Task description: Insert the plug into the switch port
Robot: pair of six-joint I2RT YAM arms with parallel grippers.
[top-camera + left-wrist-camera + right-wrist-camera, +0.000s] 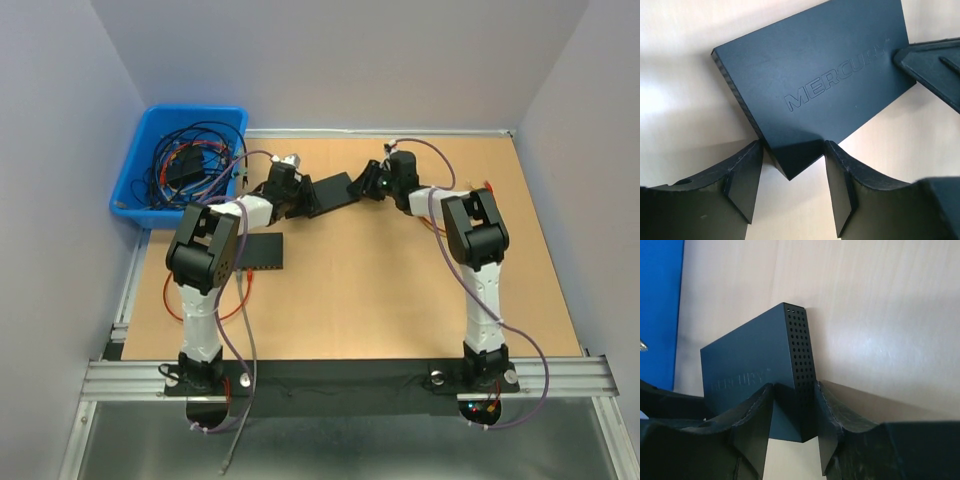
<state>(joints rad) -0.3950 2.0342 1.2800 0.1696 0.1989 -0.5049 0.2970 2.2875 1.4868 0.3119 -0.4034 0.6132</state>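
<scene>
The black switch [333, 190], marked MERCURY, lies between both arms at the back middle of the table. My left gripper [303, 203] has its fingers against the two edges of the switch's near corner [790, 165], part open. My right gripper [367, 184] is shut on the other end, one finger on the perforated side [805, 385] and one on the top face. A right finger [935, 65] shows at the switch's far end in the left wrist view. Red and grey plugs show at the front edge of the other black box, on the table at the left. The switch's ports are hidden.
A blue bin [150, 205] of tangled black and red cables stands at the back left, beside the table. A flat black rectangular piece [262, 252] lies on the table next to the left arm. Walls close in the left, back and right sides.
</scene>
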